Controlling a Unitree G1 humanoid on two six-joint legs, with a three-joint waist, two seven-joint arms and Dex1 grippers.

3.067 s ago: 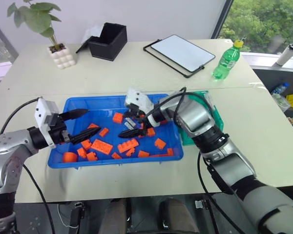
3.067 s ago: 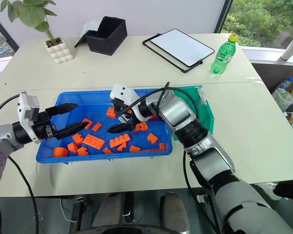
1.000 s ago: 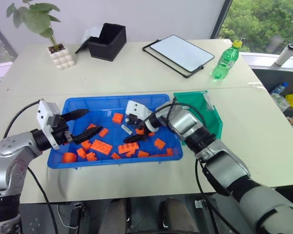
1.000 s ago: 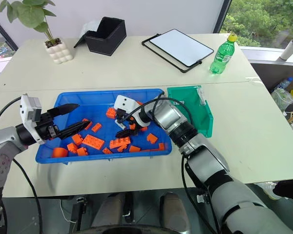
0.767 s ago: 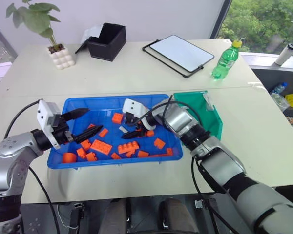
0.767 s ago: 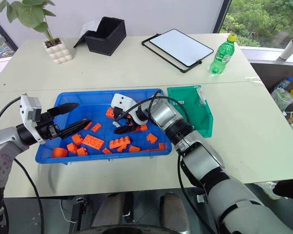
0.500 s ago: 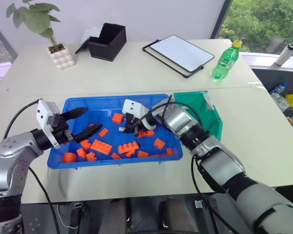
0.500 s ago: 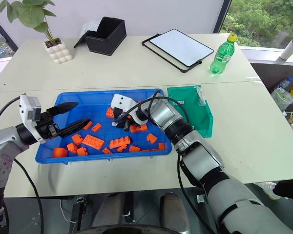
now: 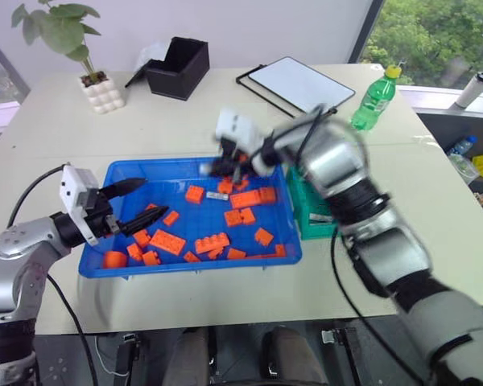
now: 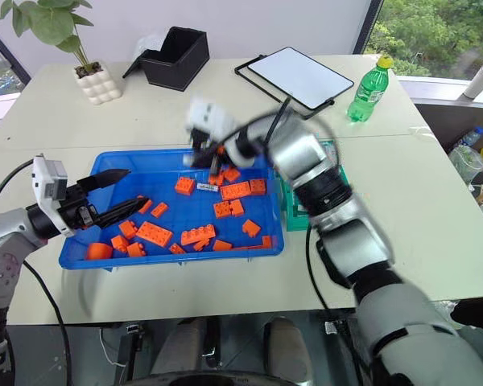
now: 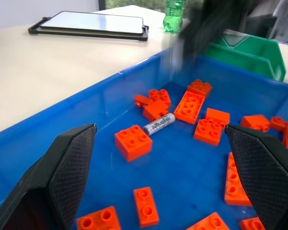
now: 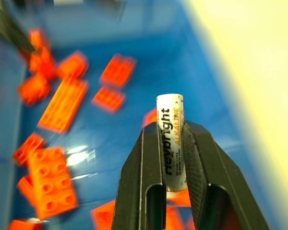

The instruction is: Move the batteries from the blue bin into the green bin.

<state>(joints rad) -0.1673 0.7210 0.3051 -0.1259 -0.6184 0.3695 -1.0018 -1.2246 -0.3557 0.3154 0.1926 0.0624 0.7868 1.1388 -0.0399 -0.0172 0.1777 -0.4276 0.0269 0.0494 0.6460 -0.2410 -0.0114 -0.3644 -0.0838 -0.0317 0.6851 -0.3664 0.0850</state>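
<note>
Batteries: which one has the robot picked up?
The battery clamped between the right pincer's black fingers; the other battery lies loose among orange bricks in the blue bin.

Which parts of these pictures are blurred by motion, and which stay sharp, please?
Left eye view: the right gripper and its arm smear, while the blue bin is crisp. Right wrist view: the held battery is sharp against streaked orange bricks. Left wrist view: a loose battery reads clearly.

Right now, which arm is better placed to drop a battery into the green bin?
Right. Its tool is shut on a battery, lifted above the blue bin, beside the green bin. The left tool hangs open over the blue bin's left end.
</note>
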